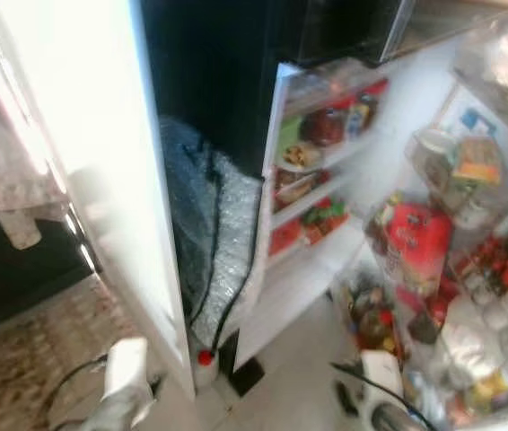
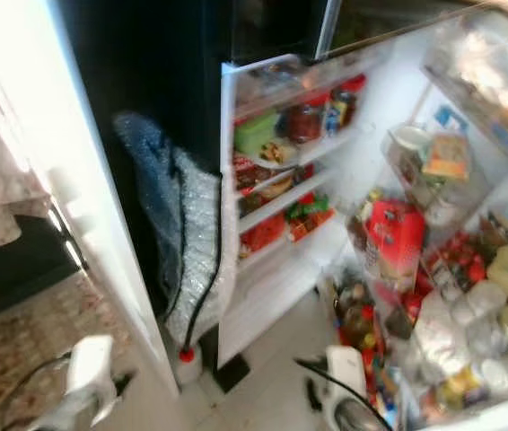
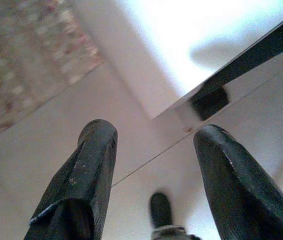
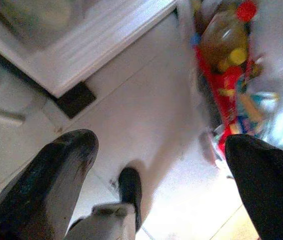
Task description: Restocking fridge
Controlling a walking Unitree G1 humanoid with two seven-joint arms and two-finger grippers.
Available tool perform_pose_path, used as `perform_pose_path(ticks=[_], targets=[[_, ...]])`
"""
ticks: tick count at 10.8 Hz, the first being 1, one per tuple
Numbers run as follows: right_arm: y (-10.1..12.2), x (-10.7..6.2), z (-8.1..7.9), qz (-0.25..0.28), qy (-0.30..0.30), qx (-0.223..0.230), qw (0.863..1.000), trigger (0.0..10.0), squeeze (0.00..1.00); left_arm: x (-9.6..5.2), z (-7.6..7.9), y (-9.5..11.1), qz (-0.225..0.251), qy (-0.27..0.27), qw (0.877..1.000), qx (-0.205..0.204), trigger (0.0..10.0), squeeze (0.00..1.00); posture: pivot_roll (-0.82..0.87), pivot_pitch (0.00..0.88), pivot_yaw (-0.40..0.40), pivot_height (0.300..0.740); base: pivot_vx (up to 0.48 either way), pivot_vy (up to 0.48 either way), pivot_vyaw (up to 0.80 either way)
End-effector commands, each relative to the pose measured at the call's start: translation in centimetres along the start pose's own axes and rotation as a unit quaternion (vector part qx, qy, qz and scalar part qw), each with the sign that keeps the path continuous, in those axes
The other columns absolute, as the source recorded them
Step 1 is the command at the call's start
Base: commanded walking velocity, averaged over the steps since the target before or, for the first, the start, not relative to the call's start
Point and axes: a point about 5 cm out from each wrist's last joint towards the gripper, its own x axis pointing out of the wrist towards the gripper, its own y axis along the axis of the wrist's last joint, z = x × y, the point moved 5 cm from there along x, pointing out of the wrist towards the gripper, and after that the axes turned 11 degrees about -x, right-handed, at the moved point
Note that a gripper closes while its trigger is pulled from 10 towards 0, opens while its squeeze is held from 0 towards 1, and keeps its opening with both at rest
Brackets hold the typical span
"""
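Note:
The fridge stands open before me, its shelves (image 1: 312, 175) packed with jars, a green bowl and red packets. On the right, the open fridge door (image 1: 469, 269) holds a red bag (image 1: 420, 238), bottles and tubs in its racks. Both arms hang low. My left gripper (image 3: 156, 132) is open above the pale floor beside the white left door's lower corner (image 3: 209, 100). My right gripper (image 4: 161, 142) is open over the floor, with the bottles (image 4: 226, 37) in the door's bottom rack just ahead. Neither holds anything.
A white door panel (image 1: 101, 180) stands open on the left, with a patterned rug (image 1: 30, 350) beyond it. Bubble wrap and a black cable (image 1: 214, 233) hang in the dark gap beside the shelves. A red-capped white bottle (image 1: 204, 364) stands on the floor. A person's foot (image 4: 130, 187) is below.

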Motion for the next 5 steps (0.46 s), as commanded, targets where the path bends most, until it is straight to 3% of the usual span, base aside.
perform_pose_path(ticks=[1,2,5], targets=[[0.2,0.05,-0.16,0.001,0.001,0.004,1.0,10.0,0.0,-0.21,-0.82,-1.06,-0.017,0.01,1.0,0.003,10.0,0.0,-0.04,0.0,-0.031,0.74,0.0,0.0,-0.79],[0.24,0.05,-0.14,0.003,-0.001,0.008,1.0,10.0,0.0,-0.21,-0.84,-1.07,-0.018,0.011,1.0,0.003,10.0,0.0,-0.04,0.0,-0.031,0.74,0.0,0.0,-0.73],[0.26,0.04,-0.18,0.005,0.0,0.004,1.0,10.0,0.0,-0.22,-0.85,-1.09,-0.017,0.009,1.0,0.003,10.0,0.0,-0.04,0.0,-0.028,0.74,0.0,0.0,0.0]])
